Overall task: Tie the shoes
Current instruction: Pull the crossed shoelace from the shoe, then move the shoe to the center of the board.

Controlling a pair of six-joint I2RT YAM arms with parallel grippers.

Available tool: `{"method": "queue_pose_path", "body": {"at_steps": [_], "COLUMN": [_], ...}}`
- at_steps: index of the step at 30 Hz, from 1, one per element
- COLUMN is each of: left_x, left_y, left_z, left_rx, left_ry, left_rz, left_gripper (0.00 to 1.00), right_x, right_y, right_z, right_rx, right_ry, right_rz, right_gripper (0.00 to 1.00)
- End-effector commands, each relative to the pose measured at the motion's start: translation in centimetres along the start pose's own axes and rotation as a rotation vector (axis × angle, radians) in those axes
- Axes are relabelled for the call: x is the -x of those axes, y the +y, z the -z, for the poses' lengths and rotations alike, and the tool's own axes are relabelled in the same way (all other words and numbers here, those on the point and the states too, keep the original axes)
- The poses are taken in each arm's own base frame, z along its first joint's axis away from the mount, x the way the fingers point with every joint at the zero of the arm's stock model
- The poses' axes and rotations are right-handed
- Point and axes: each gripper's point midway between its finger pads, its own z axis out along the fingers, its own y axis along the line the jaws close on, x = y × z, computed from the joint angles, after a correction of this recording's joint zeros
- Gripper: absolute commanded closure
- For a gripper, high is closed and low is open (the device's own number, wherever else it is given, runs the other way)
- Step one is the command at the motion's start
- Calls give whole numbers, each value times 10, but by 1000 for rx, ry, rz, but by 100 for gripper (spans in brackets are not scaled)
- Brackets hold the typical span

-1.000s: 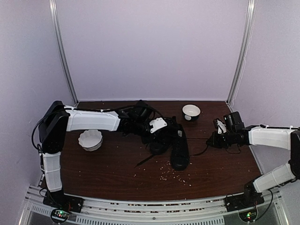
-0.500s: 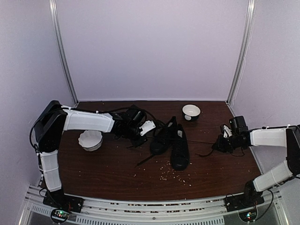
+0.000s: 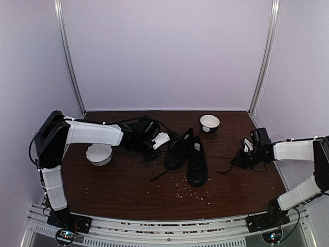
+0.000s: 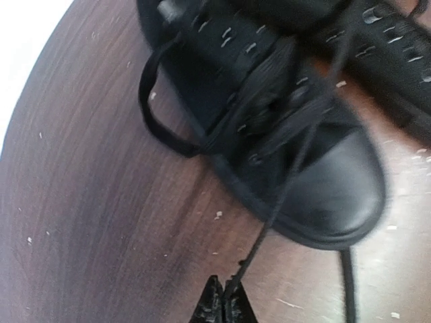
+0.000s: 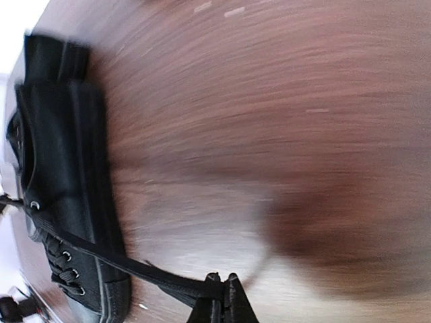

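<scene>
- From above, I count two black shoes [image 3: 191,154] lying side by side on the worktop [image 3: 113,185]. They sit just on the arms' side of the small bowl [image 3: 209,123] and a little to its left.
- There are two bowls in all: the fluted bowl [image 3: 99,153] sits well to the left of the small bowl. There are also two arms, and scattered crumbs [image 3: 185,191] (too many to count).
- The left arm [image 3: 95,134] reaches in from the small bowl's left and the right arm [image 3: 295,150] from its right. Each arm is drawn away from the shoes, and a thin line runs out to the right one.
- In the left wrist view, the left jaws are closed. The fingertips [image 4: 212,306] pinch a lace [image 4: 283,195] that runs up into the eyelets of one shoe [image 4: 289,134]. The second shoe [image 4: 397,54] lies beside it.
- In the right wrist view, the right jaws are likewise closed, pinching a lace [image 5: 135,269] pulled straight to a shoe [image 5: 67,168]. I cannot tell whether both ends belong to one shoe.
- My reading is that the ends are being drawn apart to tighten the lacing, and no bow is formed yet.
- Next the ends need crossing and looping, with the tension kept gentle so the shoe is not dragged.
</scene>
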Motion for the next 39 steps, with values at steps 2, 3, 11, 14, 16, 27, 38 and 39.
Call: {"method": "queue_pose_path", "body": {"at_steps": [2,3,11,14,16,27,38,39], "left_x": [56,60,61,70,70,76,59,58], "left_y": [-46,-57,-104,-117,-121,-170,-188,-189], "left_z": [37,32,-14,-21,-28,-23,20,22], "left_rx": [-114,-154,-257,-255,-265,-483,-514,-518], "left_ry": [-93,-88,49,41,52,3,-38,-37], "left_rz": [-69,-76,-169,-221,-212,-225,-305,-308], "left_gripper": [100,100,100,100,100,100,100,100], "right_x": [-1,-2,-24,-37,-45,-82,-134,-140], "right_y": [32,37,73,81,85,108,116,117], "right_z": [-14,-18,-50,-61,-66,-58,-30,-29], "right_rx": [-51,-50,5,23,31,190,251,255], "right_ry": [0,-1,73,122,144,217,275,286], "right_rz": [89,97,158,177,185,143,134,141], "right_gripper": [100,100,100,100,100,100,100,100]}}
